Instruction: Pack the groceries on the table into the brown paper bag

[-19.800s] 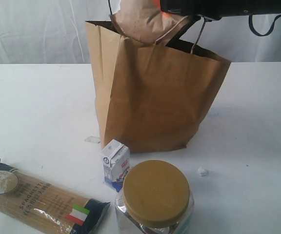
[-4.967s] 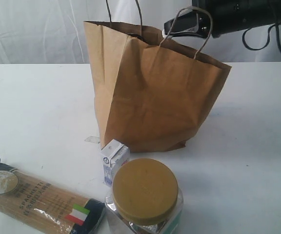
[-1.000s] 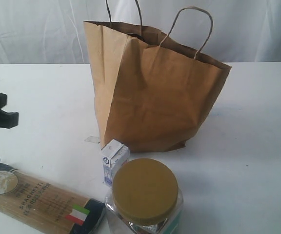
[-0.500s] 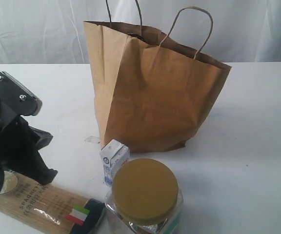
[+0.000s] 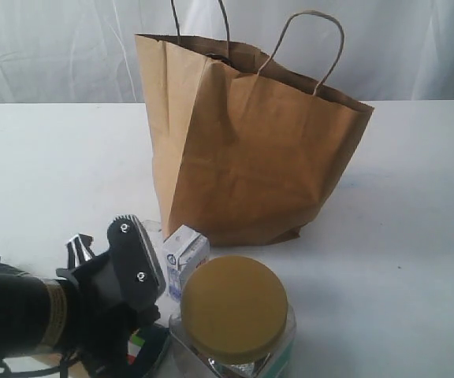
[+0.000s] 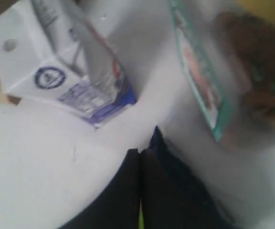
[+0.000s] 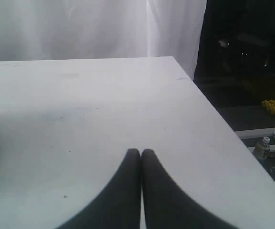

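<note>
Here the left hand is pressed together, empty, near the small white-blue carton — right hand likewise together.

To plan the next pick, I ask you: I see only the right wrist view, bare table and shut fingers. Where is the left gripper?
Observer: The left gripper is low over the table, tips pointing between the small white-blue carton and the clear jar with mustard lid.
Operator: Does it hold anything?
Observer: No, it is shut on nothing.
Operator: And the bag?
Observer: The brown paper bag stands upright behind the carton.
</note>
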Robot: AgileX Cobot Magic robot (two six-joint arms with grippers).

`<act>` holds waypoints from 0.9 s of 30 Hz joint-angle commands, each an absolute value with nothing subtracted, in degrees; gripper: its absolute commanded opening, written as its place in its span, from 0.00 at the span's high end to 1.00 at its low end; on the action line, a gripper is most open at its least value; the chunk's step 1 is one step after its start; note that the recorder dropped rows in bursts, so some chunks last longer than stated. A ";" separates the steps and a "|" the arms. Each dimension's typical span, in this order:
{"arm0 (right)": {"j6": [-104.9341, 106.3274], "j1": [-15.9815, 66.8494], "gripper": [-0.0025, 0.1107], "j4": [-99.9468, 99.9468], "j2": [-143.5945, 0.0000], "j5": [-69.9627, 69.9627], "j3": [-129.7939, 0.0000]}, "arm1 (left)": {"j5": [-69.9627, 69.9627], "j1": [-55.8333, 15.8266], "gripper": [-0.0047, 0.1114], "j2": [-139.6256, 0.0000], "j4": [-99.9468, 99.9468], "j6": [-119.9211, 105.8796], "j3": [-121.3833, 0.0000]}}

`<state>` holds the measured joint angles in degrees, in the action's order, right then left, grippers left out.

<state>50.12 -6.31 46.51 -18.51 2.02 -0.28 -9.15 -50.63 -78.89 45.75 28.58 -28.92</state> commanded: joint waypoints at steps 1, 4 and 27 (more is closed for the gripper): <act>50.59 -6.22 0.98 46.61 -18.80 2.71 0.00 | -21.44 -51.03 0.96 -83.30 46.07 28.65 -28.67; 50.59 -6.22 0.98 46.61 -18.80 2.71 0.00 | -23.97 -51.03 0.96 -86.70 45.70 28.40 -29.41; 50.59 -6.22 0.98 46.61 -18.80 2.71 0.00 | -6.90 -50.58 0.96 -91.69 46.05 29.70 -48.71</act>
<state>50.12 -6.31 46.51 -18.51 2.02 -0.28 -15.62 -50.71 -95.03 45.85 30.46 -48.51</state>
